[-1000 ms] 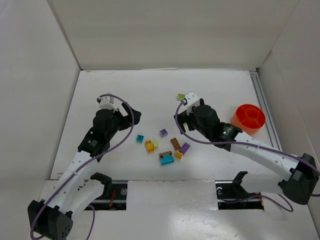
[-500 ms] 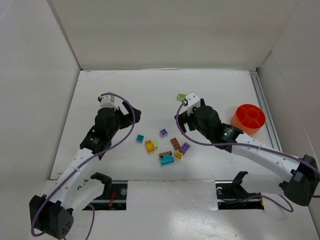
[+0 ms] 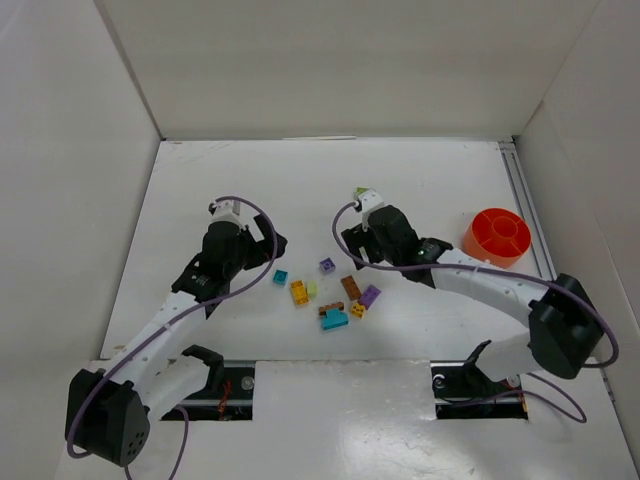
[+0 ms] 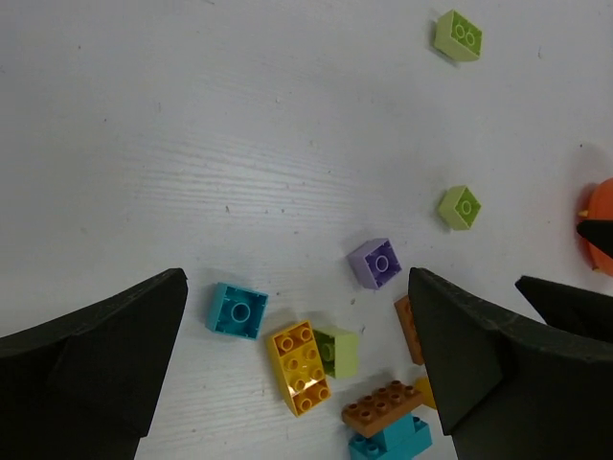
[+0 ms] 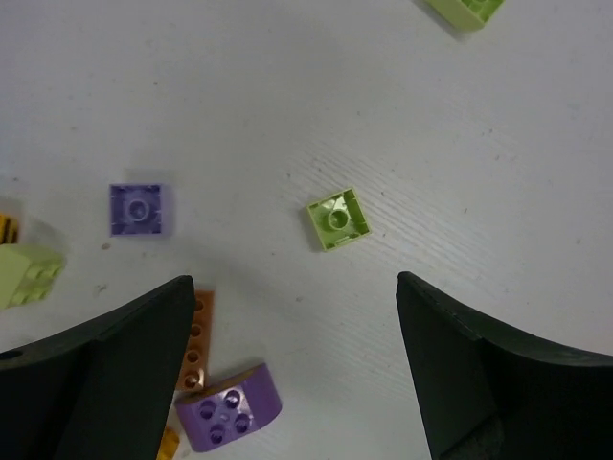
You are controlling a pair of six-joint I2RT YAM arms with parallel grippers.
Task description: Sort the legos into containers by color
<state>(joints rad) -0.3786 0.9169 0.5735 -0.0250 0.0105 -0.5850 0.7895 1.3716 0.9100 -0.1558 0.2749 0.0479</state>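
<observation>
- The left pincer (image 4: 297,287) has its jaws spread wide with nothing between them, and it hangs over the white desk (image 3: 220,170)
- In the left wrist view the teal brick (image 4: 237,310) shows in the gap, close to one finger
- The right pincer (image 5: 295,280) is also spread and holds nothing, and a small pale green brick (image 5: 338,218) lies on the desk just ahead of its gap
- The legos in view lie loose on the desk between the two arms, while the orange bowl (image 3: 478,245) sits well apart from them, near the rail at the right
- Only the top view shows the whole bowl, with dividers around a central hub; the left wrist view catches just an orange sliver at its edge
- The left wrist view shows the yellow-orange brick (image 4: 300,367) touching a pale green block (image 4: 335,351), with the square purple brick (image 4: 374,263) a little beyond them
- The right wrist view shows a rounded purple brick (image 5: 228,412) just beside the brown brick (image 5: 196,335)
- In the top view the right arm hides the small pale green brick
- A far pale green brick (image 3: 363,193) shows just beyond that arm's wrist
</observation>
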